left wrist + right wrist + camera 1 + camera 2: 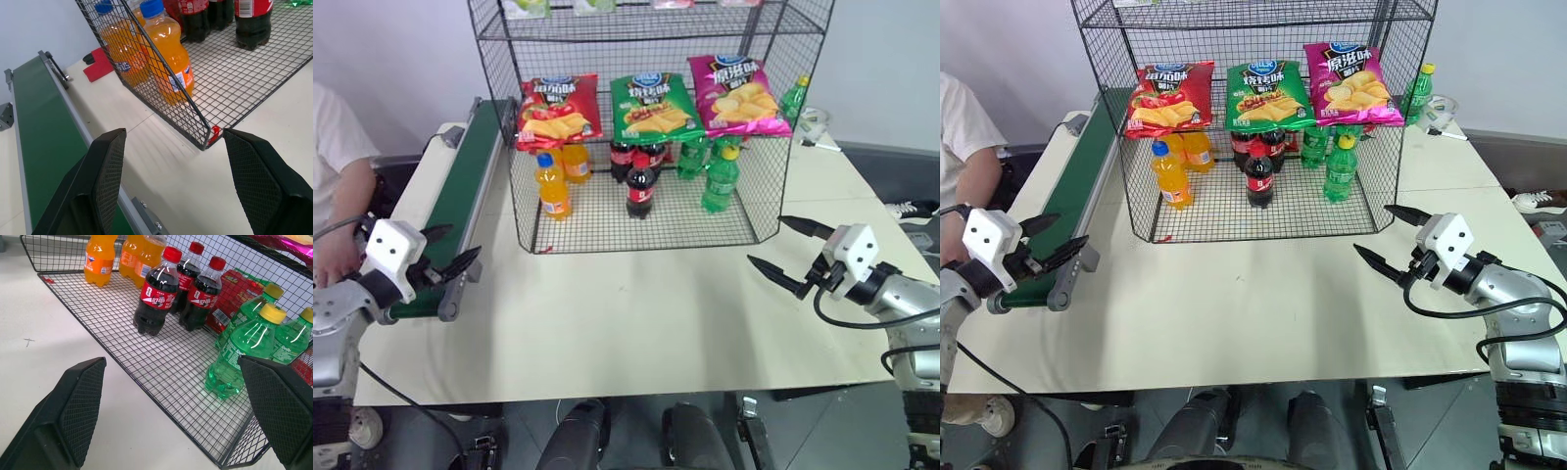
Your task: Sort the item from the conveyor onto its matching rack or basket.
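Black wire rack (636, 147) standing at the table's far side, green conveyor (460, 186) lying left, red chip bag (558, 110) apparently hanging on the rack, left gripper (450, 253) and right gripper (790, 253) both hovering spread, empty

Red chip bag (558, 110) with blue oval logo — dark green conveyor (460, 201) — black wire-grid rack (646, 220).

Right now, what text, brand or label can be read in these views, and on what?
Nothing reads clearly.
Red chip bag: blue oval logo, lettering too blurred.
Green chip bag, magenta chip bag: same.
Cola bottle: white script on red label, unreadable.
Orange soda bottle: label print too small.
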Motion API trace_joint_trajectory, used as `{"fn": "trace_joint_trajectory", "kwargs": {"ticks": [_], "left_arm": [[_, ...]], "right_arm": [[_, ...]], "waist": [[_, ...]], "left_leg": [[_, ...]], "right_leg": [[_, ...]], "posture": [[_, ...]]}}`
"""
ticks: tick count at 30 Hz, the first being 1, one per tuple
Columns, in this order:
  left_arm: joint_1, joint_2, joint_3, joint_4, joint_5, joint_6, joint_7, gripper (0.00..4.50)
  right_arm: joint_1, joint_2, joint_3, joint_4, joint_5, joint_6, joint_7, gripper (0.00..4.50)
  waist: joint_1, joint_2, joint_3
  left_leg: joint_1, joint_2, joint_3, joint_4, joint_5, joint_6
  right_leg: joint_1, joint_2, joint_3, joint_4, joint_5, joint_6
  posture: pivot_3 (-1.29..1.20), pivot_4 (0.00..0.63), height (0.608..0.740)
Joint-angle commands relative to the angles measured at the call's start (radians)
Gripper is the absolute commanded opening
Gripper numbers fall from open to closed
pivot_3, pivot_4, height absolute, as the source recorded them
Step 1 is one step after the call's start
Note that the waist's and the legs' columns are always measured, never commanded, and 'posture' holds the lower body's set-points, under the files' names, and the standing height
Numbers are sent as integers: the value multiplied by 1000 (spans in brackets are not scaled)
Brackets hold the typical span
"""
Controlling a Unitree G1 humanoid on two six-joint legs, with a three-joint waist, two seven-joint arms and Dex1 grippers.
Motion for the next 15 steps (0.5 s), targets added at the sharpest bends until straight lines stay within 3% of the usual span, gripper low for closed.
{"fn": "trace_joint_trajectory", "kwargs": {"ticks": [1,15], "left_arm": [[-14,10,31,4,11,-51,-6,3287],[-22,1,20,40,19,-61,-12,3287]], "right_arm": [[-3,-19,-29,-4,7,-20,5,4500],[-7,-19,-27,2,2,-27,11,4500]], "waist": [[0,0,0],[0,0,0]], "left_leg": [[0,0,0,0,0,0],[0,0,0,0,0,0]], "right_leg": [[0,0,0,0,0,0],[0,0,0,-1,0,0]], "posture": [[0,150,740],[0,150,740]]}}
